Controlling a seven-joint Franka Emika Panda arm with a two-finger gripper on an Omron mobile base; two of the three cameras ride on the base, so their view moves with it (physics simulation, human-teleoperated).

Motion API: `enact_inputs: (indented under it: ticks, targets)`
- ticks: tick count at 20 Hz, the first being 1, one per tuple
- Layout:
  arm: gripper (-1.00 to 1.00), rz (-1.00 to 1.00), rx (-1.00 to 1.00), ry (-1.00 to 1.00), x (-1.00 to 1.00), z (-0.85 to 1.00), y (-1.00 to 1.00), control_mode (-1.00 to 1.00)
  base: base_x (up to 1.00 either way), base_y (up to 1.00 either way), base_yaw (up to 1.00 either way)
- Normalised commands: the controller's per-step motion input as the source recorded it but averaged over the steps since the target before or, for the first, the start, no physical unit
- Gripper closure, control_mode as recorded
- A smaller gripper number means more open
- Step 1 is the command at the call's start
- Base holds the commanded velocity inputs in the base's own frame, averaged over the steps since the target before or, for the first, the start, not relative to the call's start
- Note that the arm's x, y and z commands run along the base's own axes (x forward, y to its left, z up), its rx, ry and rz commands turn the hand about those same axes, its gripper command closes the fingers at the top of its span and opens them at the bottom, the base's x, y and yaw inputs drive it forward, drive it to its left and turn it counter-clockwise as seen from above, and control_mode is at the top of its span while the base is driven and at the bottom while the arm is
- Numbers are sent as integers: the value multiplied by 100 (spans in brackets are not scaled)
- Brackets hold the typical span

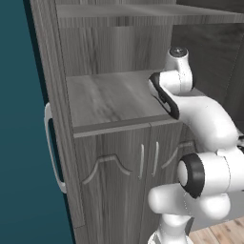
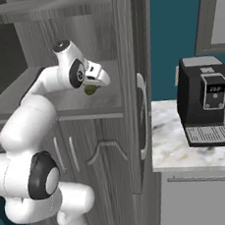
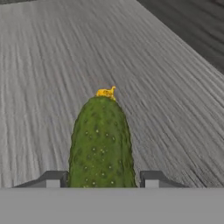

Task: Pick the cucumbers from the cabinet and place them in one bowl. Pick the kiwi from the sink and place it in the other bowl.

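Bumpy dark green cucumber point(image 3: 101, 142) with a yellow tip, lain on the grey wood-grain cabinet point(image 1: 109, 97) shelf, clamped between the gripper point(image 3: 101, 180) fingertips, glossy black coffee machine point(image 2: 204, 101) on marbled counter point(image 2: 183, 151) seen from the right base view.

The cabinet point(image 1: 114, 157) has a grey wood-grain shelf point(image 1: 112, 97) across the middle of the left base frame, above its arched lower doors. In the hand view a bumpy green cucumber point(image 3: 101, 144) with a yellow tip lies on the shelf at lower centre. At the right of the right base frame, a marbled desk point(image 2: 173, 149) carries a black coffee machine point(image 2: 204, 101).
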Motion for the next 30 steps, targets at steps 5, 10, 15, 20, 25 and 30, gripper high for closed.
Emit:
enact_inputs:
  ticks: [5, 10, 15, 20, 25, 30]
  targets:
    - [100, -28, 5, -4, -71, 7, 3, -100, 0, 0, 0]
    - [100, -18, 3, 0, -86, 19, 3, -100, 0, 0, 0]
    - [100, -11, 1, 1, -92, 3, 8, -100, 0, 0, 0]
    - [100, -7, 0, 3, -89, -8, 0, -100, 0, 0, 0]
    - [100, 2, 0, 0, -81, 0, 1, -100, 0, 0, 0]
    - [100, 3, 0, 0, -54, 0, 2, -100, 0, 0, 0]
